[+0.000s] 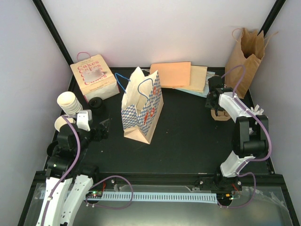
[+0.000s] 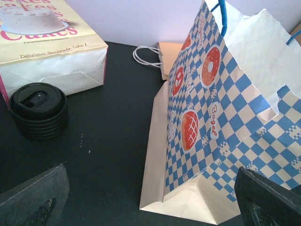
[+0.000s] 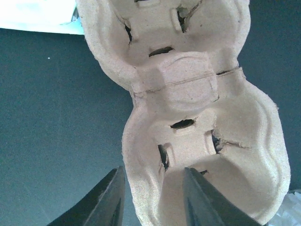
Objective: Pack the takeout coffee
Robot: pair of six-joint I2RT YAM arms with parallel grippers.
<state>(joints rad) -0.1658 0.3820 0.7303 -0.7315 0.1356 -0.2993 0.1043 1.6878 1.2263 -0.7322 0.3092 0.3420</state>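
Note:
A stack of cream ribbed paper cups (image 1: 69,102) stands at the left, with one more cup (image 1: 61,123) beside my left arm. Close by is a stack of black lids (image 1: 97,104), also in the left wrist view (image 2: 38,110). My left gripper (image 1: 100,130) (image 2: 150,207) is wide open and empty, high over the mat between the lids and the bagel bag. My right gripper (image 1: 216,109) (image 3: 153,173) straddles the rim of a brown pulp cup carrier (image 3: 188,84) (image 1: 220,115). One finger is inside a well and one outside, with a thin gap still showing.
A blue-checked bagel bag (image 1: 141,106) (image 2: 221,108) stands open mid-table. A Cakes box (image 1: 94,77) (image 2: 47,42) sits at the back left, flat orange and tan bags (image 1: 176,75) at the back, and a tall brown paper bag (image 1: 245,54) in the back right corner.

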